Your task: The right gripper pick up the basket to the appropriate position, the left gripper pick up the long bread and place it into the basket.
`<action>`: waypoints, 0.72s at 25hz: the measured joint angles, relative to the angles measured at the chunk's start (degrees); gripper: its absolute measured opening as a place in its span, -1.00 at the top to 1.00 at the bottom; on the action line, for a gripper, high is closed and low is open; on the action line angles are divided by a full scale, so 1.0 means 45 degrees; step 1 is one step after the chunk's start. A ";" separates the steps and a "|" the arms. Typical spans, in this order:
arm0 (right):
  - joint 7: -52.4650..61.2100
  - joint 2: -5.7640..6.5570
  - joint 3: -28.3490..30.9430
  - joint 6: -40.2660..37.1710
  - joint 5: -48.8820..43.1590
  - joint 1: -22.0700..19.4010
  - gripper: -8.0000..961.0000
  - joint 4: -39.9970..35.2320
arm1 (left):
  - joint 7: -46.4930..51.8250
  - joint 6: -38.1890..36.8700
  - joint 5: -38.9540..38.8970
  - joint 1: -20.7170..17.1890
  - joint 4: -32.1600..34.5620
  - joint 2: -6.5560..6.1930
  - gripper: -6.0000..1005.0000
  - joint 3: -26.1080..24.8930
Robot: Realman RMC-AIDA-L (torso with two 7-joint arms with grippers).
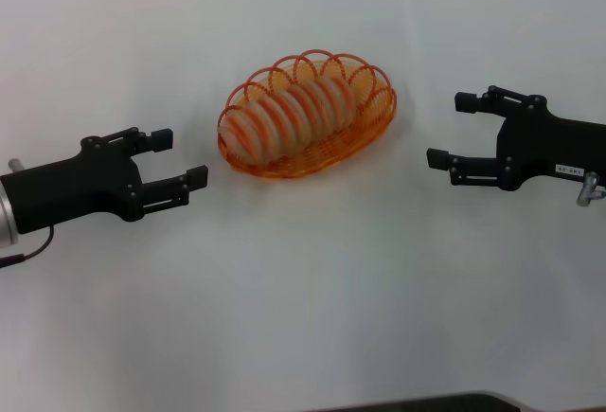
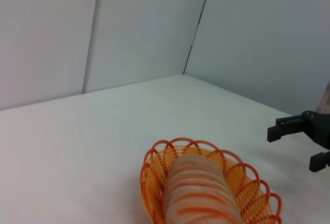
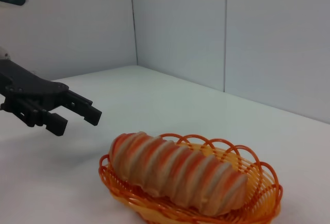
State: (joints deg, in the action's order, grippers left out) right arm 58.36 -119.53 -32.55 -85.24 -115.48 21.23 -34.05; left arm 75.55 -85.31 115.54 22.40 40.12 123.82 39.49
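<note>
The orange wire basket stands on the white table in the middle of the head view. The long bread, pale tan with orange ridges, lies inside it. My left gripper is open and empty, to the left of the basket and apart from it. My right gripper is open and empty, to the right of the basket and apart from it. The left wrist view shows the basket, the bread and the right gripper beyond. The right wrist view shows the basket, the bread and the left gripper.
The white table spreads around the basket. Pale wall panels stand behind the table. A dark edge shows at the bottom of the head view.
</note>
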 joint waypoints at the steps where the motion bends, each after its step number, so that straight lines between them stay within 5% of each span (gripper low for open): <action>1: 0.0000 0.0000 0.0000 0.0000 0.0000 0.0000 -0.91 0.0000 | -0.0060 0.0018 0.0018 -0.0017 -0.0009 -0.0002 -0.56 0.0026; 18: -0.0085 0.0000 -0.0150 0.0195 -0.0081 -0.0069 -0.91 0.0184 | -0.0551 -0.0079 -0.0040 -0.0067 -0.0050 -0.0034 -0.56 0.0081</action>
State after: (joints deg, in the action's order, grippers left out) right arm 57.98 -119.53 -33.22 -84.37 -115.84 20.92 -33.22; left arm 73.07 -85.67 115.36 22.10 39.90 123.66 39.85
